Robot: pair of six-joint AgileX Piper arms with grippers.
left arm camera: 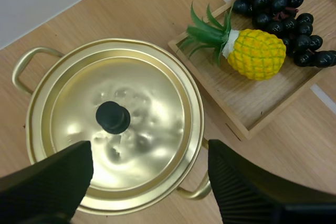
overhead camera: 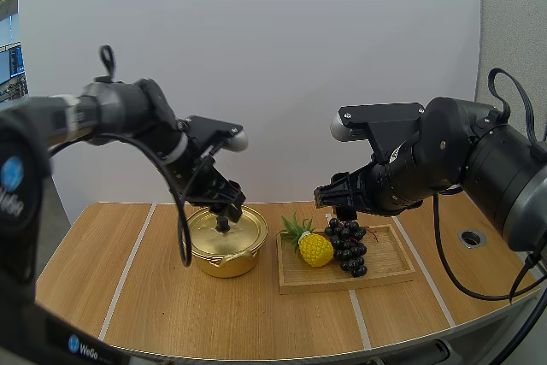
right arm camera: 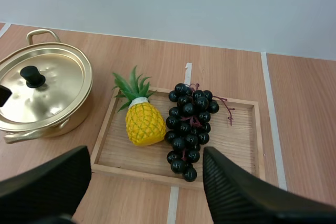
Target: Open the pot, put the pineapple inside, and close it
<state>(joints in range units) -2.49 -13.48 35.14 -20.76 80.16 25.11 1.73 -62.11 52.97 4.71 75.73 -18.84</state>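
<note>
The pot (overhead camera: 226, 241) stands on the table (overhead camera: 128, 284), left of centre, with its lid (left arm camera: 131, 129) seated on the rim. The lid is gold like the pot and carries 1 black knob (left arm camera: 112, 117) at its centre. The pot has 2 loop handles (left arm camera: 25, 64) on opposite sides. The left gripper (overhead camera: 226, 208) hangs directly above the lid, close to the knob. Its 2 fingers (left arm camera: 52, 179) are spread wide, ribbed inner faces turned to each other, and they hold nothing. Neither fingertip touches the lid. The wooden tray (overhead camera: 389, 269) lies flat on the table just to the right of the pot, with a narrow gap between the 2 items. The pineapple (overhead camera: 314, 248) lies on its side in the tray, at the end nearest the pot, with its green leaves pointing toward the pot. The bunch of grapes (overhead camera: 346, 245) lies in the same tray, just beside the pineapple on the side away from the pot. The right gripper (overhead camera: 338, 204) hangs above the tray, over the pineapple and the grapes and clear of both. Its 2 fingers (right arm camera: 236, 192) are also spread wide and hold nothing.
</note>
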